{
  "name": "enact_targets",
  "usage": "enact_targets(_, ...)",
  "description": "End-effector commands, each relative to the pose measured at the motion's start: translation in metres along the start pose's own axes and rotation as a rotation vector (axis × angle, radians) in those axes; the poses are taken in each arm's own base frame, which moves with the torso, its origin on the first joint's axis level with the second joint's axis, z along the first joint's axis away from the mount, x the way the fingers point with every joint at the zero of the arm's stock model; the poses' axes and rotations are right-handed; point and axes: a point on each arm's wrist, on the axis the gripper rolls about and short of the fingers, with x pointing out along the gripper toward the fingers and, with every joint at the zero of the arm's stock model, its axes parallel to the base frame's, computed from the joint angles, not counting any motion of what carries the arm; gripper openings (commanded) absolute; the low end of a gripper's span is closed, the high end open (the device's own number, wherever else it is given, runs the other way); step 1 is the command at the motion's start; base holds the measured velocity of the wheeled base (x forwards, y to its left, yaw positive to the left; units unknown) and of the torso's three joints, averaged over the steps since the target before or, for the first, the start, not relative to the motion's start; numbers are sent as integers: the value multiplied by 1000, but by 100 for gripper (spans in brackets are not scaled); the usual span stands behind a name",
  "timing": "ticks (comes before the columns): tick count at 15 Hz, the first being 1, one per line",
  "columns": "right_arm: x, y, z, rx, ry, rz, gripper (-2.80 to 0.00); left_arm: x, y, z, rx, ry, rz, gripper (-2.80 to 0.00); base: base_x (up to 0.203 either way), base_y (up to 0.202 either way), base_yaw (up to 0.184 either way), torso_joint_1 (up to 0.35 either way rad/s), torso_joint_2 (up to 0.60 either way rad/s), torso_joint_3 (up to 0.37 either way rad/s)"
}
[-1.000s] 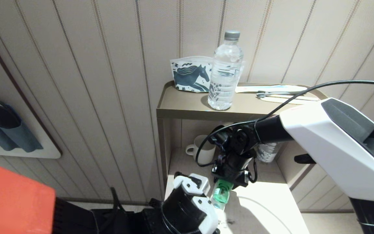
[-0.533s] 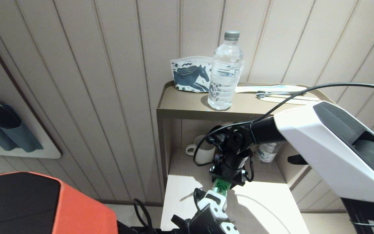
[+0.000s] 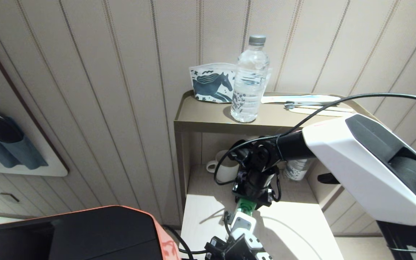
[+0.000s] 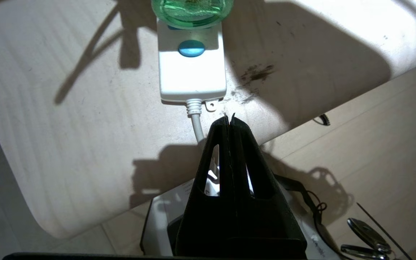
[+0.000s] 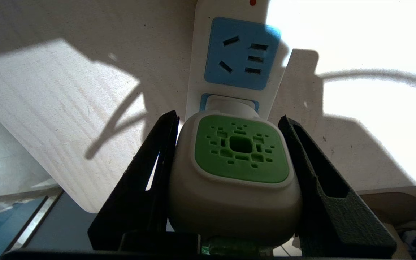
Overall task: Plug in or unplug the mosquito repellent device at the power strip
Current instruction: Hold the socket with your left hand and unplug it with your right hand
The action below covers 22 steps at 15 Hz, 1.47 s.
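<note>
Head view shows the biggest change over the last second: the left arm has swung in from the near left corner of the lower shelf (image 3: 208, 202), and its left pincer (image 3: 242, 236) now sits low at the shelf's near edge, just short of the cord end of the power strip (image 4: 192, 68). In the left wrist view that pincer's two black fingers (image 4: 229, 151) are pressed together with nothing between them, pointing at the strip's white cord (image 4: 197, 124) beside the round blue button (image 4: 191, 48).

The right pincer (image 5: 229, 173) has barely moved. It holds the mosquito repellent device (image 5: 235, 169) by the flanks of its white head, one finger on each side, green top facing the wrist camera. The device's plug face sits against the socket next to the strip's round blue button, with a free blue socket (image 5: 242, 53) just beyond it; whether the prongs are fully seated is hidden.

My reading: the left arm has arrived to pin the strip down, so the right can push or pull without dragging it along the shelf.
</note>
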Motion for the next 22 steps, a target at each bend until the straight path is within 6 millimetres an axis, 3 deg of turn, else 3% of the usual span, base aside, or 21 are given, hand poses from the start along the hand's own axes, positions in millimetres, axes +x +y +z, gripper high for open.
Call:
enact_targets(1,4,0,-1,4,7,-8,-280,13,3,-3,3,8,21,-280,0,0,0,0,0,0)
enact_targets(5,4,-1,0,6,7,-9,-280,40,20,-3,-22,10,72,-280,0,0,0,0,0,0)
enact_targets(10,7,1,0,3,8,-9,-280,55,27,0,-35,-16,88,-280,0,0,0,0,0,0)
enact_targets(22,10,5,0,2,8,-6,-280,66,23,1,-27,-40,113,-280,0,0,0,0,0,0)
